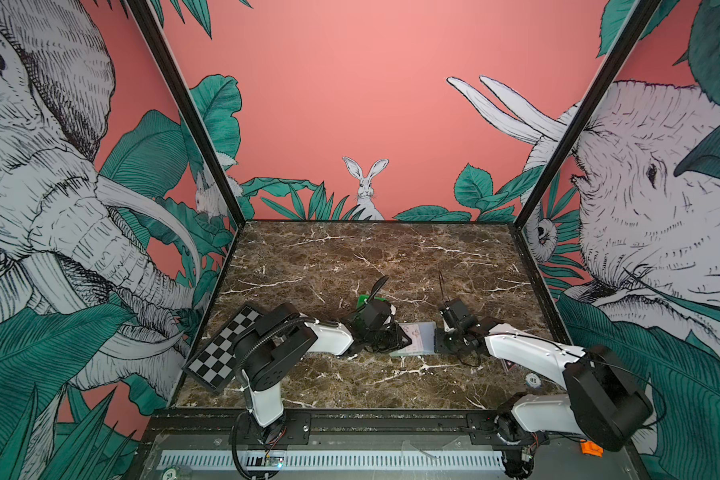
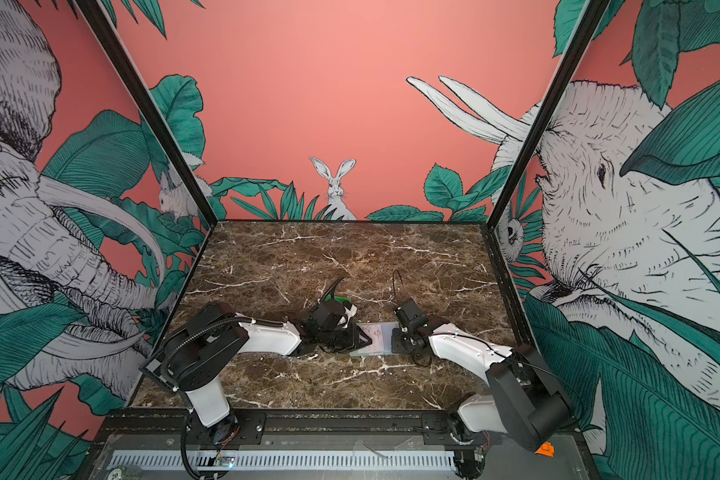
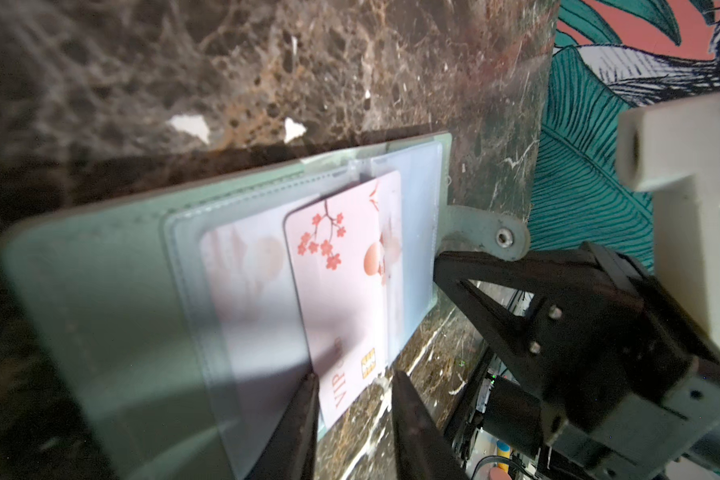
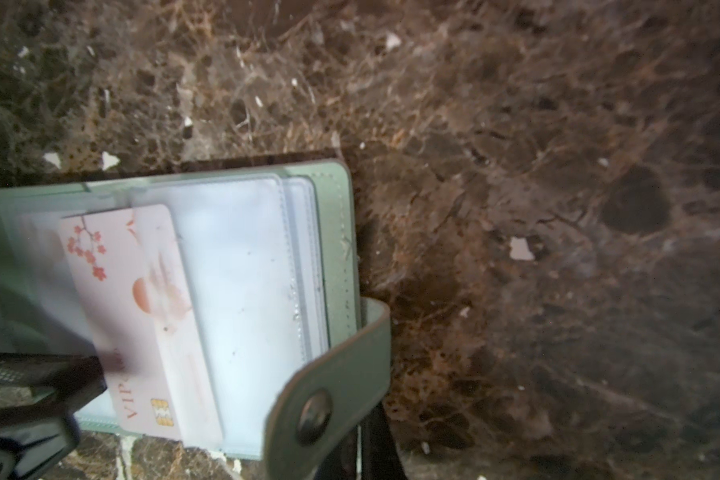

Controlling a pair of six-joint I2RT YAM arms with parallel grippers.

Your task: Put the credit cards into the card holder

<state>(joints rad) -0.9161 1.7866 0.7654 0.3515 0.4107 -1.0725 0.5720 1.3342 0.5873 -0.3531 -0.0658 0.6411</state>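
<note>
The sage-green card holder (image 1: 427, 337) (image 2: 385, 338) lies open on the marble between both grippers, clear sleeves up (image 4: 242, 270). A pink blossom-printed credit card (image 3: 341, 270) (image 4: 134, 299) sticks partway out of a sleeve, and another card (image 3: 246, 282) sits fully inside a neighbouring sleeve. My left gripper (image 3: 354, 386) (image 1: 408, 338) is open around the pink card's outer corner. One finger (image 3: 296, 424) touches the card and marble shows before the other. My right gripper (image 3: 437, 266) (image 1: 436, 343) is shut on the holder's right edge beside the snap strap (image 4: 333, 395), which curls over its jaws.
A bright green tray (image 1: 363, 300) sits just behind the left wrist. A checkerboard panel (image 1: 221, 349) leans at the left wall. A round numbered token (image 1: 533, 379) lies near the right arm's base. Enclosure walls bound the table on three sides.
</note>
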